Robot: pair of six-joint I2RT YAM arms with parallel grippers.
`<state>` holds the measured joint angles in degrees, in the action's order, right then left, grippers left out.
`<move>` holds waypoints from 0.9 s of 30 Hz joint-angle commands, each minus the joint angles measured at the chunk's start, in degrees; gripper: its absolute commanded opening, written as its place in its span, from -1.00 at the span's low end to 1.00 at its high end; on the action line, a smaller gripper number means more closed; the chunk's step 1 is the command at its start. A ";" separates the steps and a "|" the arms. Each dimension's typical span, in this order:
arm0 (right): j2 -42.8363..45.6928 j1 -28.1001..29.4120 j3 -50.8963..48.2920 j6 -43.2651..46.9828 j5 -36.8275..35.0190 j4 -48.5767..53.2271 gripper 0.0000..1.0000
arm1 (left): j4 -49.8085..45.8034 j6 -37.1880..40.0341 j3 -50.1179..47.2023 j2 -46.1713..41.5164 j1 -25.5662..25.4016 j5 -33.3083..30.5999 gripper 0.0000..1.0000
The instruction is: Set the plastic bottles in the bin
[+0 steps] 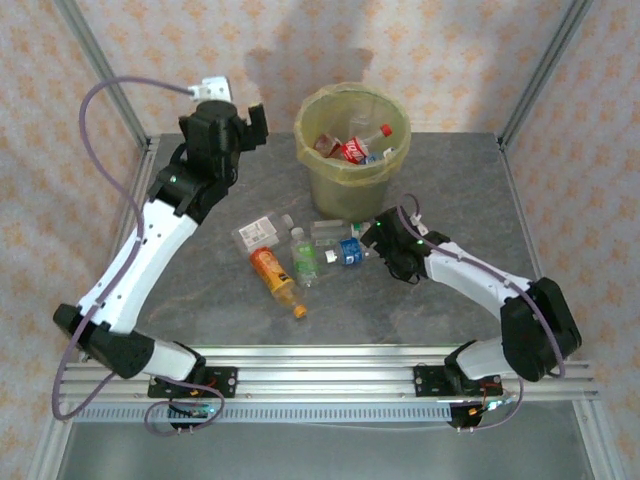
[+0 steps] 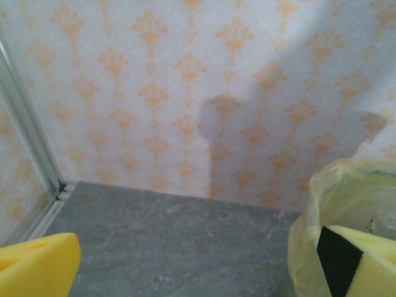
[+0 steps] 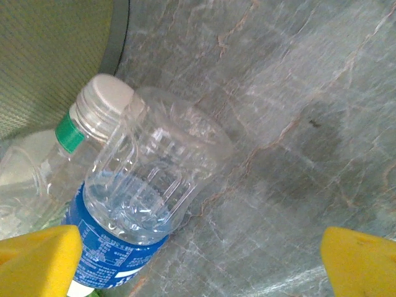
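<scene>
A: So, what's where, starting big?

B: Grey marbled table, and the bin stands at its far middle with the yellow-green liner folded over the rim. A red-labelled bottle lies inside it, among others I can't make out.

A: And the arms?

B: The left gripper hangs raised just left of the bin, facing the patterned wall. Its yellow fingers are spread wide, with nothing between them. The right gripper is low over the table in front of the bin. It is also spread wide and grasps nothing.

A: Bottles outside the bin?

B: They are in a cluster on the table, between the bin and the arm bases. The blue-labelled bottle lies on its side, base towards the camera, close to the right gripper's left finger but not clamped. A white-capped bottle lies touching it on the bin side. To their left are a green-labelled bottle, then an orange-labelled bottle pointing its cap at the near edge, and a flat clear bottle beside them.
</scene>
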<state>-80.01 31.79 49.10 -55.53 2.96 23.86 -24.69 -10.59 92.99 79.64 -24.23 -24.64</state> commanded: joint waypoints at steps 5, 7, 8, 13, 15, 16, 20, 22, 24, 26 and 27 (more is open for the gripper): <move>-4.91 1.12 2.58 -0.81 1.74 -4.19 0.98 | 2.22 -10.84 -14.96 -11.80 1.29 -4.59 1.00; -5.99 1.17 3.04 -0.72 1.87 -4.63 0.98 | 1.47 -11.84 -17.64 -13.92 1.42 -5.08 1.00; -6.59 1.17 3.24 -0.71 1.96 -4.97 0.98 | 1.03 -12.40 -19.09 -14.99 1.46 -5.38 1.00; -8.86 1.26 4.09 -0.33 2.28 -6.31 0.98 | -0.75 -13.65 -23.89 -18.05 1.69 -5.53 1.00; -9.73 1.27 4.41 -0.20 2.30 -6.97 0.98 | -1.64 -14.05 -25.03 -18.21 1.72 -5.60 1.00; -10.13 1.26 4.57 -0.13 2.27 -7.31 0.98 | -2.05 -14.15 -25.47 -18.18 1.73 -5.52 1.00; -11.61 1.26 4.61 -0.19 1.80 -8.53 0.98 | -3.66 -15.05 -27.27 -17.63 1.73 -5.65 1.00; -12.23 1.26 4.26 -0.20 1.24 -8.99 1.00 | -4.74 -15.38 -27.99 -17.34 1.73 -5.70 1.00; -12.62 1.27 3.69 -0.20 0.95 -9.31 0.98 | -5.96 -15.84 -28.43 -17.15 1.73 -5.67 1.00; -12.90 1.26 2.99 -0.28 0.60 -9.61 0.97 | -6.92 -16.28 -29.05 -17.26 1.73 -5.49 1.00; -12.98 1.26 2.56 -0.37 0.48 -9.74 0.96 | -7.45 -16.54 -29.46 -17.33 1.73 -5.44 1.00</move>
<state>-92.31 32.71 52.51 -55.53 5.56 14.68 -28.73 -25.12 64.79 62.41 -23.09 -27.99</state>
